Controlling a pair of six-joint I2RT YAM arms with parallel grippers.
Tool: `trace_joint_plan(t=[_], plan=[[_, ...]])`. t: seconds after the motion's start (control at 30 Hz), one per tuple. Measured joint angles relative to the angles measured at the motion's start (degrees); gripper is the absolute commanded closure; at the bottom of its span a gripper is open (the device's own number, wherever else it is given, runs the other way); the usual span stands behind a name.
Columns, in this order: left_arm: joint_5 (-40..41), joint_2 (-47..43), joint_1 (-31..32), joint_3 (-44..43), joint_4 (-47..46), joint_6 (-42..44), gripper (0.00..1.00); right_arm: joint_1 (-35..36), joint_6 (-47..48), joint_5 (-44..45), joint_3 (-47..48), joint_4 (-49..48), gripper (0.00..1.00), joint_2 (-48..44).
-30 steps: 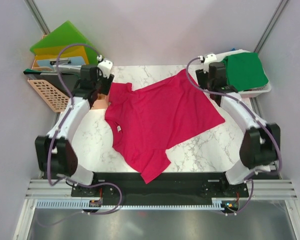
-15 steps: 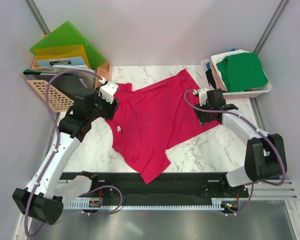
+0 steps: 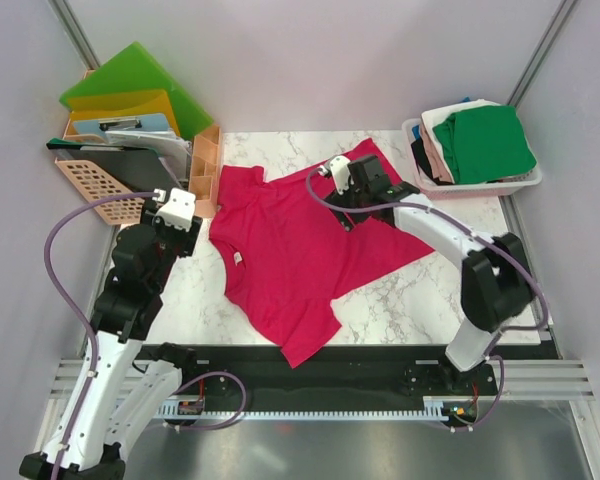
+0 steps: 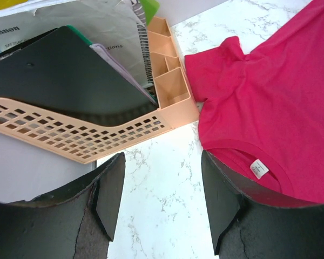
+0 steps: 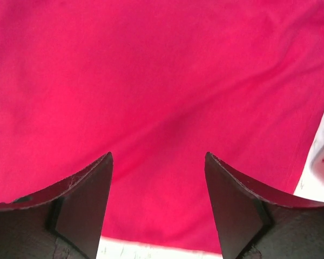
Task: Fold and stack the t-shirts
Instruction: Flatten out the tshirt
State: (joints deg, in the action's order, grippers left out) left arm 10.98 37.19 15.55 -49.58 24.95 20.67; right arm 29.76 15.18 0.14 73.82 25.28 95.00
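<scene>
A crimson-pink t-shirt [image 3: 300,240] lies spread at an angle on the marble table, collar to the left and hem to the right. My left gripper [image 3: 183,222] hovers open over bare marble just left of the collar. In the left wrist view the gripper [image 4: 162,199] frames only table, with the t-shirt [image 4: 270,91] and its neck label to the right. My right gripper [image 3: 348,200] is open above the shirt's upper right part. Between its fingers [image 5: 158,199] only the red cloth [image 5: 162,81] shows, nothing gripped. More folded t-shirts [image 3: 485,140], green on top, sit in a basket.
The white basket [image 3: 520,183] stands at the back right corner. A peach organiser [image 3: 205,170] [image 4: 170,86], a mesh letter tray [image 3: 95,190] [image 4: 70,135], and green and yellow folders [image 3: 130,90] crowd the back left, close to the left gripper.
The left arm has drawn back from the shirt's left sleeve toward the near left. The right gripper has swung left from the shirt's right edge to over its upper part. Both stayed open.
</scene>
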Motion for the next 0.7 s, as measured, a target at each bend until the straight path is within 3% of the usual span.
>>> trace_joint_plan(t=[0.3,0.47,0.7], plan=[[2.4,-2.47,-0.48,2.73,-1.36,0.7,0.35,-9.4,-3.48,-3.04,17.14,2.78,0.24,22.97],[2.38,-2.34,-0.48,2.95,-1.55,0.7,0.34,-16.61,-4.48,-2.71,21.2,3.21,0.24,24.09],[1.66,-1.05,-0.48,3.87,-2.16,0.7,0.37,-17.14,-3.8,-2.49,18.51,2.58,0.27,21.35]])
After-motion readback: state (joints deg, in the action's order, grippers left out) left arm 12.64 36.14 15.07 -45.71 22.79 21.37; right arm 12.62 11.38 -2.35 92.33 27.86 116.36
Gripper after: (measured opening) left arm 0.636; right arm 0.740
